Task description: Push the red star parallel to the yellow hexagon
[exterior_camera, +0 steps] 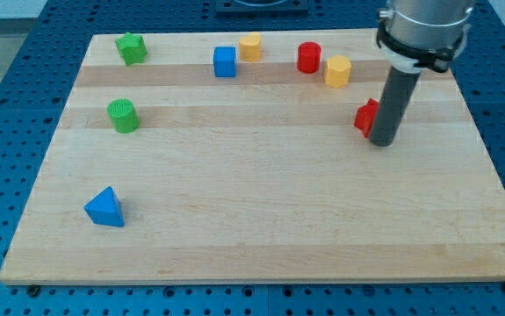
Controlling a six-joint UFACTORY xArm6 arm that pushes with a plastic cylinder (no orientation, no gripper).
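The red star [365, 117] lies at the board's right side, partly hidden behind my rod. My tip [381, 140] rests on the board touching the star's right and lower side. The yellow hexagon [337, 71] sits above and a little to the left of the star, near the view's top. A red cylinder [309, 57] stands just left of the hexagon.
A second yellow block [250, 46] and a blue cube [225, 61] sit at the top middle. A green star [131, 48] is at the top left, a green cylinder [123, 115] below it, and a blue triangle [104, 208] at lower left. The wooden board [261, 211] lies on a blue pegboard.
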